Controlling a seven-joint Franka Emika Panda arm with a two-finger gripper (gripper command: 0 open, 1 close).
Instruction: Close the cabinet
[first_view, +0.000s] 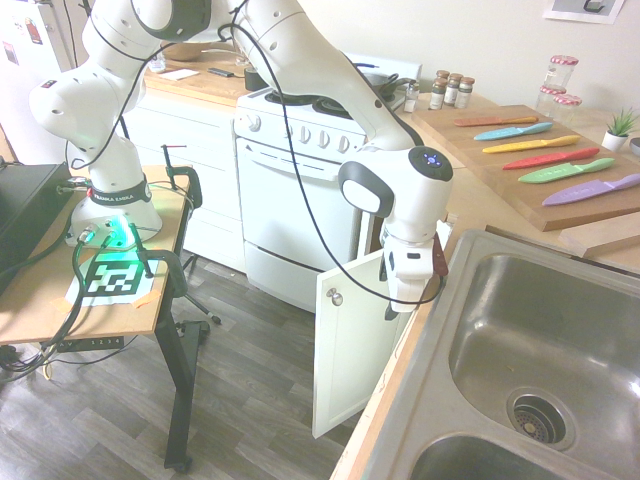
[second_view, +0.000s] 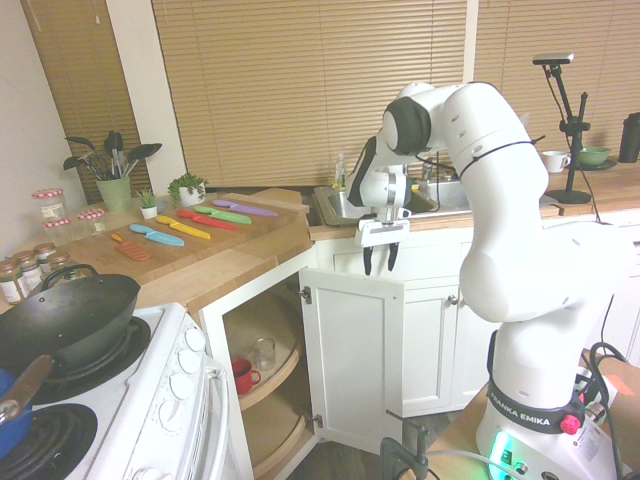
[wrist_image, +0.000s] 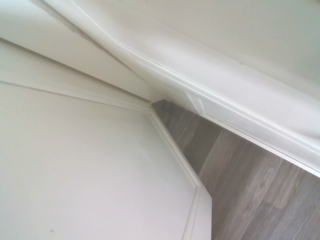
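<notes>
The cabinet's white door (second_view: 352, 350) stands swung out on its hinges under the wooden countertop (second_view: 250, 262), its small round knob (first_view: 335, 297) facing the room. Inside the open cabinet (second_view: 262, 385), curved wooden shelves hold a red mug (second_view: 243, 375) and a glass (second_view: 263, 352). My gripper (second_view: 380, 260) points down just above the door's top edge, in front of the counter edge, open with nothing between its fingers. It also shows at the counter's edge in the first exterior view as the gripper (first_view: 400, 305). The wrist view shows the recessed door panel (wrist_image: 90, 170) from close above.
A white oven (first_view: 300, 190) stands beside the cabinet, and a steel sink (first_view: 540, 370) sits in the counter above. Coloured knives lie on a cutting board (first_view: 500, 165). A wok (second_view: 65, 320) is on the stove. Grey wood floor (wrist_image: 240, 180) lies below the door.
</notes>
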